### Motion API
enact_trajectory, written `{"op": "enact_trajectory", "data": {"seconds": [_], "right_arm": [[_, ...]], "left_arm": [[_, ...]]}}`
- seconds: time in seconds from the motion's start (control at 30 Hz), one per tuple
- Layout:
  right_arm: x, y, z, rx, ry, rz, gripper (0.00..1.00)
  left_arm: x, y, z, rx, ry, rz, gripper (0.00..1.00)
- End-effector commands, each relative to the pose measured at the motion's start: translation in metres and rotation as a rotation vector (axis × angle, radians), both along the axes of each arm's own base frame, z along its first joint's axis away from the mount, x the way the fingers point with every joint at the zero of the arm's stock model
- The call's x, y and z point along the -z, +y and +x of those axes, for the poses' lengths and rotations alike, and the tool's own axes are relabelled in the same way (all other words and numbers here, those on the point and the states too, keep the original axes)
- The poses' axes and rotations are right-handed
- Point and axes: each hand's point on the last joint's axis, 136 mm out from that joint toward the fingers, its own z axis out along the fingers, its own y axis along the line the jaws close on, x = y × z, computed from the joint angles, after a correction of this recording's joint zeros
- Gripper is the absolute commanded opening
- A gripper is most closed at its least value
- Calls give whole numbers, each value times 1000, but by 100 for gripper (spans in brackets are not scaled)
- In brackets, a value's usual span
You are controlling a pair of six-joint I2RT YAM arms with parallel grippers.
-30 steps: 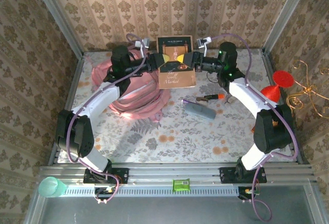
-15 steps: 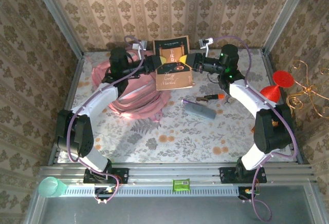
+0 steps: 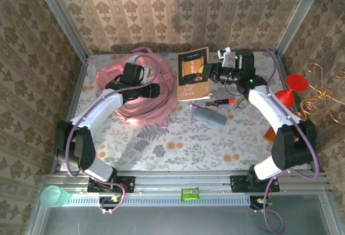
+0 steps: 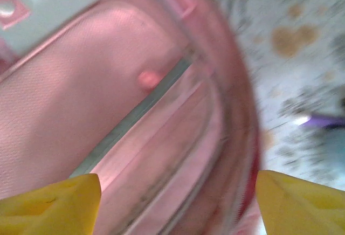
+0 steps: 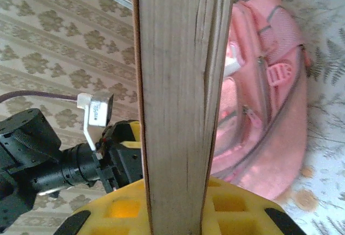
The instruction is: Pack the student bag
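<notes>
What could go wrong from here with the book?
The brown book is clamped at one edge by the right gripper alone, so it may tilt or slip. The opening of the soft pink fabric backpack looks narrow and slack under the open jaws of the left gripper, so the book may snag.

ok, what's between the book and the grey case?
Top view: a purple pen lies between the book, held in the right tool, and the grey case. An orange-tipped pen sits just right of it.

left pincer (image 3: 153,90) off book (image 3: 193,78), book shifted right
</notes>
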Motion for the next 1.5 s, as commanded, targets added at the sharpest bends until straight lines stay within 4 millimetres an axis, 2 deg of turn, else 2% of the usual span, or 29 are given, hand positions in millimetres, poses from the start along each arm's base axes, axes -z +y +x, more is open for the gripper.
{"op": "enact_trajectory", "data": {"seconds": [0.0,0.03,0.13,0.3,0.5,0.57,0.67,0.7,0.8,1.0,1.17,1.27,1.47], "right_arm": [[0,-2,-4,0,-34,-34,0],[2,-2,-3,-1,-30,-32,0],[5,-2,-3,-2,-22,-28,0],[7,-2,-4,-5,-18,-26,0],[10,-2,-5,-5,-11,-28,0],[10,-2,-5,-6,-10,-26,0],[10,-2,-6,-4,-10,-25,0],[9,-2,-6,-2,-10,-27,0],[12,-4,-7,7,0,-31,0],[18,-4,-21,12,19,-29,0],[22,2,-35,-1,37,-15,0],[27,20,-43,-28,64,6,0],[44,76,-47,-113,124,66,0]], "left_arm": [[29,25,-7,65,44,285,79],[32,19,-7,93,42,320,80],[44,17,0,105,61,404,80],[62,18,10,107,93,477,71],[63,16,20,106,78,496,48],[62,14,21,113,76,493,36],[56,9,21,127,65,463,13],[51,6,22,131,52,447,7],[31,1,23,128,4,398,0],[-40,-10,21,101,-152,182,0],[-92,-4,17,69,-237,-53,0],[-109,-2,13,69,-256,-144,0],[-127,-2,8,84,-268,-239,0]]}}
